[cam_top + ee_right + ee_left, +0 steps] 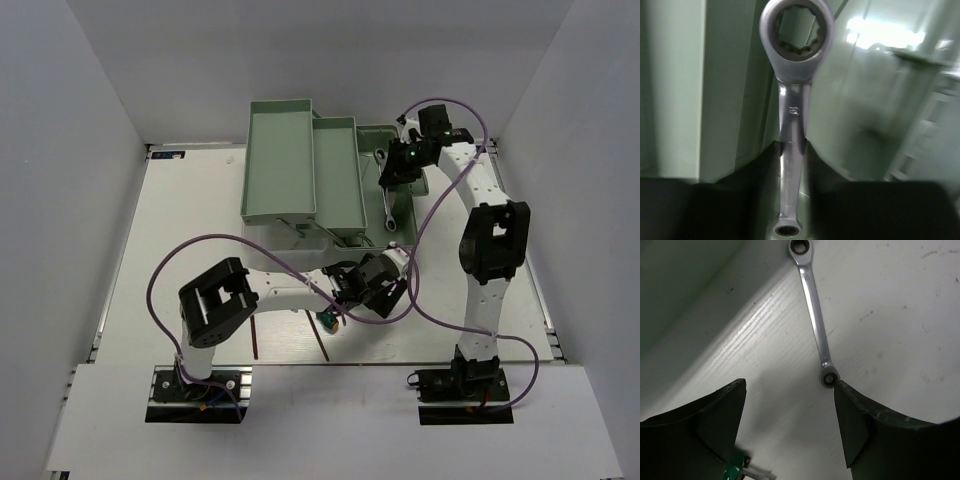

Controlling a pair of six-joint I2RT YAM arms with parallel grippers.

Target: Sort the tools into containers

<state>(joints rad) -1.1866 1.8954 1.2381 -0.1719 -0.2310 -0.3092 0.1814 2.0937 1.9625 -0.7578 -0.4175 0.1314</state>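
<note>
The right end effector [791,150] opens around a polished ratchet wrench [792,110] mid-shank. The left end effector [790,387] gapes empty over a second wrench [815,320] on the scuffed desk [900,315].

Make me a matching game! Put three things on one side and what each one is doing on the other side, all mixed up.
Things:
1. left black gripper
2. right black gripper
3. stubby green-handled screwdriver

States:
A. lying on the white table
B. open, holding nothing
C. opening around a silver metal ratchet wrench

Pairs: 1-B, 2-C, 3-A
</note>
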